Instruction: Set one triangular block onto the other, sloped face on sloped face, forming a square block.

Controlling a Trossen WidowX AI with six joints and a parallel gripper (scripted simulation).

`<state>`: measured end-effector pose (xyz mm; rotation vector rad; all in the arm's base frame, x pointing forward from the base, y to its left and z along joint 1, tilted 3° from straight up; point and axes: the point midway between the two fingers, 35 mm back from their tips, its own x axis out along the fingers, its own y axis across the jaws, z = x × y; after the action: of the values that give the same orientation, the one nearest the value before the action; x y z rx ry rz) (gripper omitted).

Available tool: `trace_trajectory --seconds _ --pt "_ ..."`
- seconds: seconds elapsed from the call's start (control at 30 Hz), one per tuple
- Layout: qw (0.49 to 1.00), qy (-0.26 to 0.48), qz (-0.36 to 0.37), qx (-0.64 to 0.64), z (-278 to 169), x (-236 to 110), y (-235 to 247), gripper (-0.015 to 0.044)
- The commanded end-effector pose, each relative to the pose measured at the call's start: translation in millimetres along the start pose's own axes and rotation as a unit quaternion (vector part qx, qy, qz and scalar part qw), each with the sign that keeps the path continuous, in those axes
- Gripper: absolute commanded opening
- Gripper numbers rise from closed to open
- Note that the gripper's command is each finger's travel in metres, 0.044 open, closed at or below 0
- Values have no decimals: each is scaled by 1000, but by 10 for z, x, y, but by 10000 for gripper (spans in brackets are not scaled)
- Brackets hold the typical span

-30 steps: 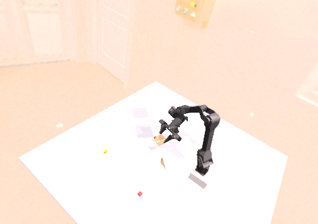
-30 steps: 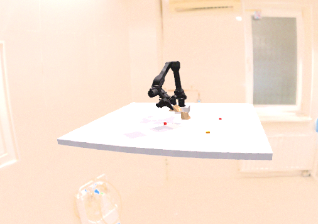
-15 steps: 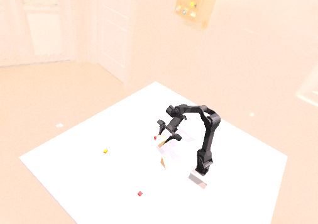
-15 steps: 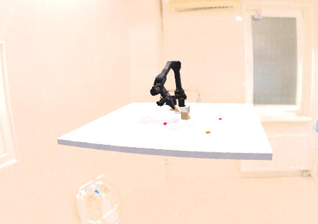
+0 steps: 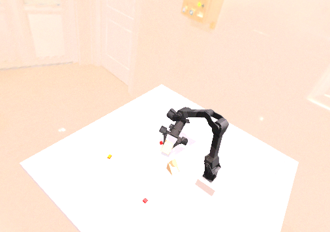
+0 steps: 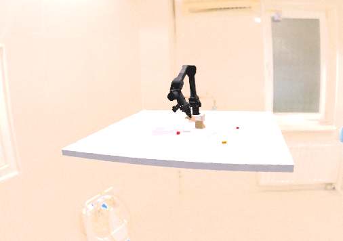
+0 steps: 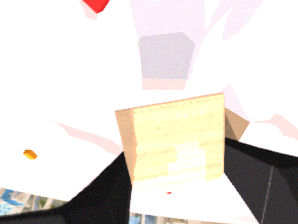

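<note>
My gripper [image 5: 169,144] [image 7: 170,147] is shut on a light wooden triangular block [image 5: 167,146] [image 6: 190,118] [image 7: 177,135], gripped between its ends. The block hangs tilted above the table, its broad pale face filling the middle of the wrist view. The other triangular block [image 5: 173,167] [image 6: 200,124] stands on the table, nearer the front than the held one in the top view and just right of and below it in the exterior view. In the wrist view a brown part of it [image 7: 237,123] shows behind the held block's right edge; the rest is hidden. The two blocks look apart.
A red cube [image 5: 161,143] [image 6: 178,133] [image 7: 97,4] lies beyond the held block. Another red piece [image 5: 145,200] [image 6: 237,127] and a yellow-orange piece [image 5: 109,156] [image 6: 224,142] [image 7: 30,154] lie farther off on the white table [image 5: 81,180] [image 6: 129,146]. The arm's base stands near the blocks.
</note>
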<state>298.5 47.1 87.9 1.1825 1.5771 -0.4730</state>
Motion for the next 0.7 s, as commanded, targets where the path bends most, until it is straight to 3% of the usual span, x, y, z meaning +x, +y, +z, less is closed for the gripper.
trace_trajectory --seconds 0.0,0.67 --pt "998 -24 -14 -55 -14 -24 31 0" --pt "921 -120 -135 -346 -89 -92 114 0"
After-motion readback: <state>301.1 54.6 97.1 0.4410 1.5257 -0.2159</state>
